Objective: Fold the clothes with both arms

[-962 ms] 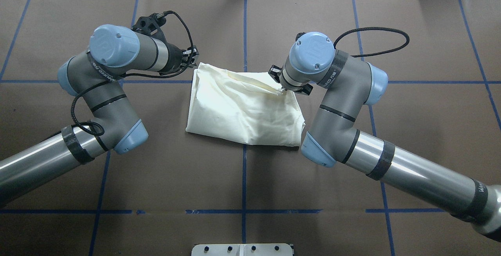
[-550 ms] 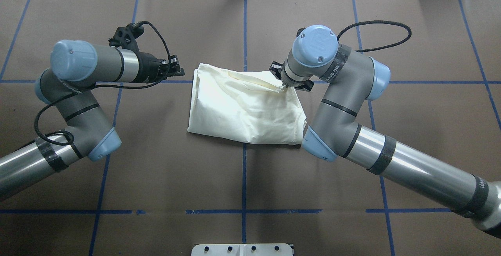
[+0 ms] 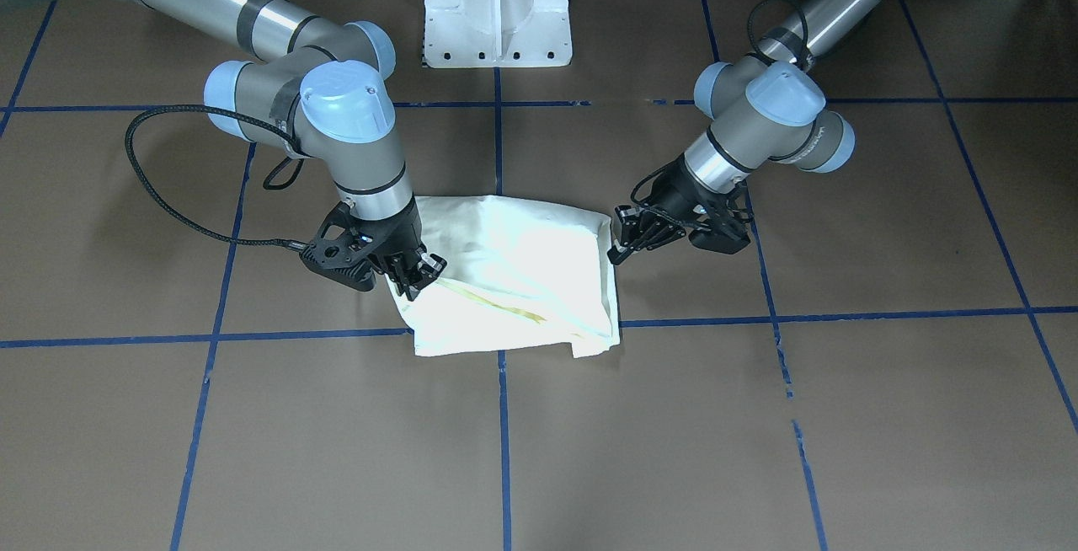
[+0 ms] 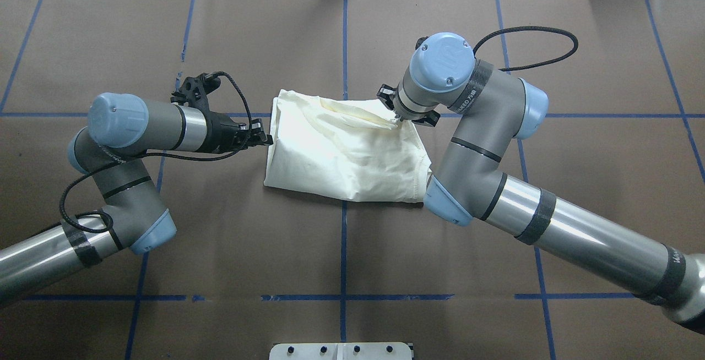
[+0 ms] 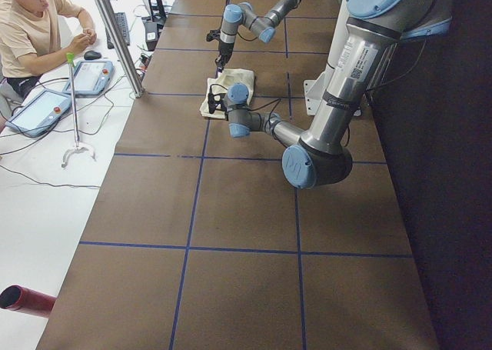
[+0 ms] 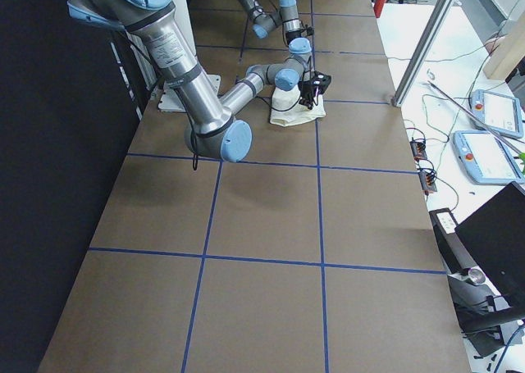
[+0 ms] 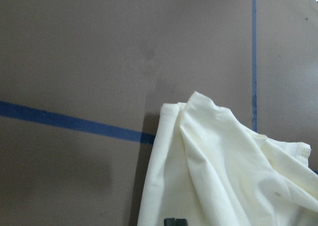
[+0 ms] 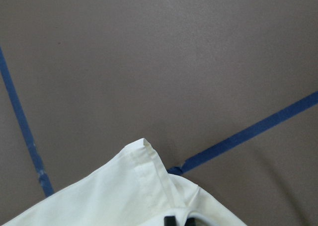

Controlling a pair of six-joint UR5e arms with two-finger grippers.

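Note:
The clothes are one cream shirt folded into a rumpled bundle mid-table, plain side up, also seen from across the table as the same bundle. My right gripper is shut on a raised fold at the bundle's far right corner, held just off the surface. The left gripper hovers low at the middle of the bundle's left edge, jaws shut and pointing at the cloth. In the left wrist view the shirt fills the lower right. The right wrist view shows a hemmed corner.
Brown table paper with blue tape lines surrounds the bundle. The white pedestal base stands on the robot's side. A metal plate sits at the near edge. A seated person and pendants are beyond the table's ends.
The left arm swung away from the shirt's far left corner, then came back lower to the middle of its left edge. The right gripper kept its hold and barely shifted.

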